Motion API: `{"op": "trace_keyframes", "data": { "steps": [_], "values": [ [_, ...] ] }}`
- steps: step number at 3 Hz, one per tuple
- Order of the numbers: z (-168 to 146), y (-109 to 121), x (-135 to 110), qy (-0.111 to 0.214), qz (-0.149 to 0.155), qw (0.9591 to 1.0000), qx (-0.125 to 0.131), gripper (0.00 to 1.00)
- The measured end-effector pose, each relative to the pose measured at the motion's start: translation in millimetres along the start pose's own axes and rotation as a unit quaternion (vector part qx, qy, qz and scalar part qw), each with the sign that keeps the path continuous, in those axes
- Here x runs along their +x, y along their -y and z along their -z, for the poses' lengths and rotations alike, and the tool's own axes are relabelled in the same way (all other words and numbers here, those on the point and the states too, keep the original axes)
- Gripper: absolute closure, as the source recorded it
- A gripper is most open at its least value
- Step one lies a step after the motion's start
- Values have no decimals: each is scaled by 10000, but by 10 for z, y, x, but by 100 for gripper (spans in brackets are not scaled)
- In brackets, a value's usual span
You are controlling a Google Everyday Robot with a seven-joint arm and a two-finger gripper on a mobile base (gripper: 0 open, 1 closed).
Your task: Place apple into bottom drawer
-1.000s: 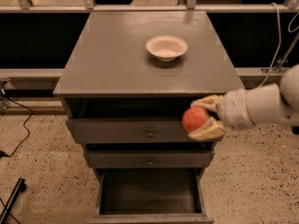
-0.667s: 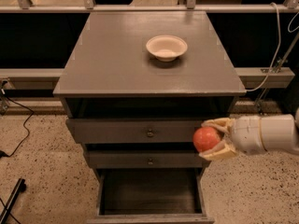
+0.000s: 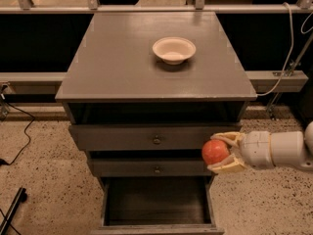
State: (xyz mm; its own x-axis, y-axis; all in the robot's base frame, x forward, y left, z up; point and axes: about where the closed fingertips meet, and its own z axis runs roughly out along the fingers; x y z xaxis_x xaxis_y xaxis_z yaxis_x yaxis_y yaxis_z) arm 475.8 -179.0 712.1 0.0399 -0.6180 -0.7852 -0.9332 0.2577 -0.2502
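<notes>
Just above the bottom drawer's (image 3: 156,202) right side, the end effector (image 3: 218,153) has cream-yellow fingers (image 3: 229,167) on a white cylindrical wrist (image 3: 274,150).

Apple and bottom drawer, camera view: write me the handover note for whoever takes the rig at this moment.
Gripper: at the cabinet's front right, level with the gap between the two upper drawers, fingers shut on the apple.
Bottom drawer: pulled open, nothing seen inside.
Done: apple grasped, drawer open.
Left: bring the apple left and down over the open drawer, release it, withdraw.
Bowl sits on the cabinet top; not part of the job.
</notes>
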Motion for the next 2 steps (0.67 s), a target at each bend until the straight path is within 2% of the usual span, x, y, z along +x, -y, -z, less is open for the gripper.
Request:
{"op": "trace_keyframes", "data": {
  "steps": [1, 2],
  "values": [
    [-484, -144, 458, 254, -205, 9994, -100, 100],
    [-585, -196, 565, 333, -339, 9987, -154, 100]
  ]
}}
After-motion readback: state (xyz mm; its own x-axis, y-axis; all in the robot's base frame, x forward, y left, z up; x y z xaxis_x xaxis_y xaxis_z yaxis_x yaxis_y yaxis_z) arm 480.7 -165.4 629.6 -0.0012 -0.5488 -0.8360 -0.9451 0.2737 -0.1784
